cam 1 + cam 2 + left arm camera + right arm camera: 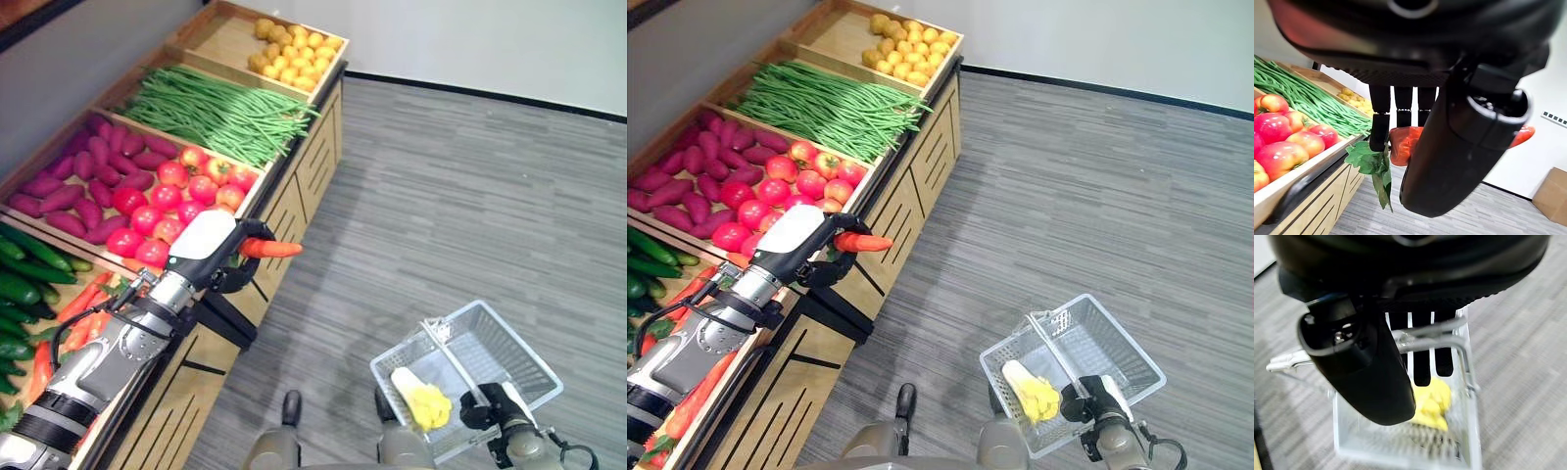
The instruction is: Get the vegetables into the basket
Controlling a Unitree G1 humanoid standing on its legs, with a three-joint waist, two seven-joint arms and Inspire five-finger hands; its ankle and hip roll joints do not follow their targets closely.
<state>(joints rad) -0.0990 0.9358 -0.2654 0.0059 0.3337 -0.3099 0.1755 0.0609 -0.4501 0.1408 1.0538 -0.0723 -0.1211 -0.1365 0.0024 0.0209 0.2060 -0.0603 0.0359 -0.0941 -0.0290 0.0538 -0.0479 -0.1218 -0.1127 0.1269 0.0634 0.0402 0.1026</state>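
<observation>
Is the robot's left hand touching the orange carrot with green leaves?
Touching. In the left wrist view, the left hand has fingers and thumb curled round the orange carrot; the left eye view shows it lifted off the stand.

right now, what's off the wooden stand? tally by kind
orange carrot with green leaves, pinched in the left hand: 1
yellow leafy vegetable, lying in the basket: 1
white wire basket, its handle gripped by the right hand: 1
total: 3
</observation>
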